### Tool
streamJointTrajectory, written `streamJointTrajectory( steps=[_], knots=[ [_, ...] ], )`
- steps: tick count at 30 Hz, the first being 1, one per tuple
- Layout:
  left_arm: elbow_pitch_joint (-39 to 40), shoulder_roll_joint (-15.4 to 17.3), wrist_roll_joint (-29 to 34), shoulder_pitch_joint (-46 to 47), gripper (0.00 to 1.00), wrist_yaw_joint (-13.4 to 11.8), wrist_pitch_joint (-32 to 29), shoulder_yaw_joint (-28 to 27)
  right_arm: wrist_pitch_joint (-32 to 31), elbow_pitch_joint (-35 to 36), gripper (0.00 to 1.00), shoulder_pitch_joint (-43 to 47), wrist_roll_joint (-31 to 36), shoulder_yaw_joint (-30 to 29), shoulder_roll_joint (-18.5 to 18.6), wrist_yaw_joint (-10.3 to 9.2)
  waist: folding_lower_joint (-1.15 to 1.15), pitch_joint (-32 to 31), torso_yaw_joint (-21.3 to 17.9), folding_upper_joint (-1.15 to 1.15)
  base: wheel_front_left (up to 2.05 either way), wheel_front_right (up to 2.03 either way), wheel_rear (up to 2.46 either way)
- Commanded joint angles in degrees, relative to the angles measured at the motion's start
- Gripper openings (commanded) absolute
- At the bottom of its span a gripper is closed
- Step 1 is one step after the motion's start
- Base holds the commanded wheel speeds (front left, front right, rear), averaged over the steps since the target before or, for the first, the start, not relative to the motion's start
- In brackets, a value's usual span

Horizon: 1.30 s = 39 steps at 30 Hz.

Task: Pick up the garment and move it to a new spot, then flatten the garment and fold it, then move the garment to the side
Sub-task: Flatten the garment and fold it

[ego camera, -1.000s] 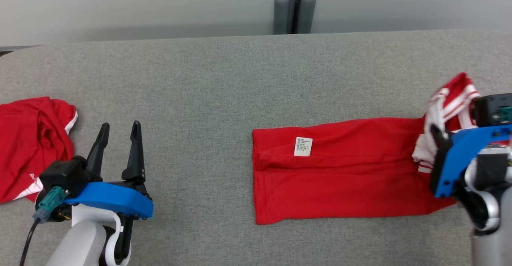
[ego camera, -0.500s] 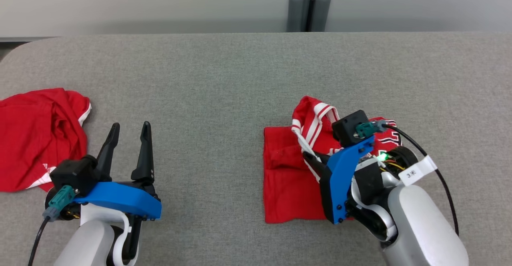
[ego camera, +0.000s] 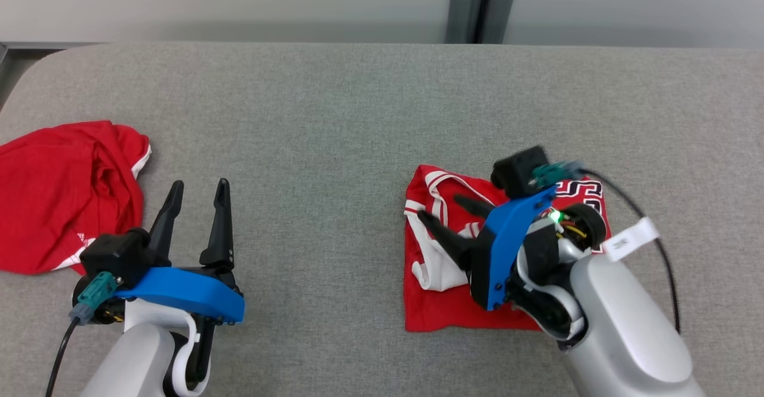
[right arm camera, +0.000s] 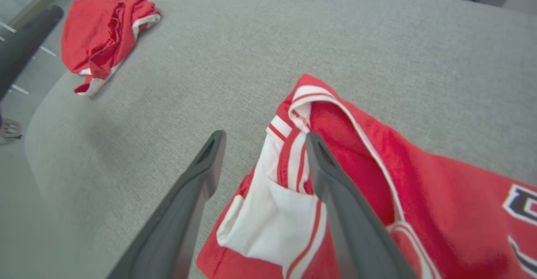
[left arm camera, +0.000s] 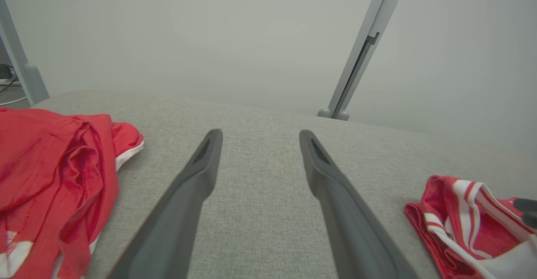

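Plainly, the red jersey with white striped trim (ego camera: 441, 307) lies folded into a compact square on the grey fabric-covered bench (ego camera: 334, 146), right of centre, with its white-banded edge turned up on top at the left side. The right end effector (ego camera: 441, 208) hangs just over that trim with its two dark fingers spread apart. Nothing is clamped between them, though in the right wrist view one finger lies across the striped band and may be touching it. The left end effector (ego camera: 199, 184) hovers above bare bench well to the left, fingers likewise apart and empty.

The jersey looks light, thin and limp — it should sag from any single pinch, and the layers would likely slide off one another, undoing the fold. To shift it sideways, the better hold is probably along a folded edge where every layer can be pinched together, not the loose trim on top.

By count: two red garments — the folded one, and a crumpled red shirt with a white hem (ego camera: 65, 194) near the bench's left edge, well apart. There are two end effectors and one bench.
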<state>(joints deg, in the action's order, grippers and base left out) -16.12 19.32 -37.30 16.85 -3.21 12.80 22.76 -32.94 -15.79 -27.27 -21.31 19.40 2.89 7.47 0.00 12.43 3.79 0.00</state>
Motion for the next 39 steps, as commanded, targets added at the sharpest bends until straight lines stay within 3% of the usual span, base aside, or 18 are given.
streamJointTrajectory(
  steps=[1, 3, 9, 13, 17, 18, 20, 21, 26, 39],
  knots=[
    [-0.2, 0.2, -0.1, 0.8, 1.00, 0.1, 0.5, -0.3, 1.4, 2.2, 1.00, -0.9, -3.3, -0.4, 0.0, 0.05, 0.00, -0.4, -0.3, 0.00, 0.00, 0.00, 0.00],
    [-0.5, 0.5, -0.3, 0.3, 1.00, 0.1, 0.6, -0.6, 3.2, 6.1, 1.00, -0.2, -4.9, -1.4, 0.1, 0.04, 0.00, -1.0, -0.7, 0.00, 0.00, 0.00, 0.00],
    [-0.5, 1.2, -0.5, -1.0, 1.00, -0.2, 0.9, -1.0, 7.0, 16.5, 1.00, 4.7, 5.2, -11.7, 0.5, 0.04, 0.00, -2.0, -2.1, 0.00, 0.00, 0.00, 0.00],
    [-0.2, 1.4, -0.7, -1.3, 1.00, -0.2, 0.9, -1.0, 8.3, 17.1, 1.00, 9.4, 10.0, -16.6, 1.2, 0.05, 0.00, -2.2, -2.8, 0.00, 0.00, 0.00, 0.00],
    [0.0, 1.4, -0.8, -1.4, 1.00, -0.2, 1.0, -1.0, 11.7, 13.4, 1.00, 12.5, 12.7, -17.8, 1.2, 0.04, 0.00, -2.0, -3.3, 0.00, 0.00, 0.00, 0.00],
    [0.1, 1.4, -0.8, -1.4, 1.00, -0.3, 1.0, -1.0, 12.7, 12.1, 0.95, 12.7, 13.6, -17.2, 1.1, 0.05, 0.00, -2.0, -3.3, 0.00, 0.00, 0.00, 0.00],
    [0.2, 1.3, -0.8, -1.3, 1.00, -0.3, 1.0, -0.8, 14.9, 8.8, 0.04, 12.9, 14.4, -15.7, 0.8, 0.05, 0.00, -1.8, -3.3, 0.00, 0.00, 0.00, 0.00],
    [0.3, 1.3, -0.8, -1.3, 1.00, -0.3, 1.0, -0.8, 15.4, 6.9, 0.00, 13.0, 14.8, -14.7, 0.6, 0.05, 0.00, -1.6, -3.2, 0.00, 0.00, 0.00, 0.00],
    [0.5, 1.4, -0.8, -0.5, 1.00, -0.2, 0.7, -0.5, 18.0, -1.9, 0.00, 10.5, 14.2, -8.0, 0.1, 0.04, 0.00, -1.0, -2.8, 0.00, 0.00, 0.00, 0.00],
    [-0.5, 0.5, -0.7, 0.9, 1.00, 0.3, 0.8, 1.0, 21.4, -16.4, 0.00, 2.8, -1.6, 15.0, 0.0, 0.05, 0.00, -1.0, -0.8, 0.00, 0.00, 0.00, 0.00]
  ],
)
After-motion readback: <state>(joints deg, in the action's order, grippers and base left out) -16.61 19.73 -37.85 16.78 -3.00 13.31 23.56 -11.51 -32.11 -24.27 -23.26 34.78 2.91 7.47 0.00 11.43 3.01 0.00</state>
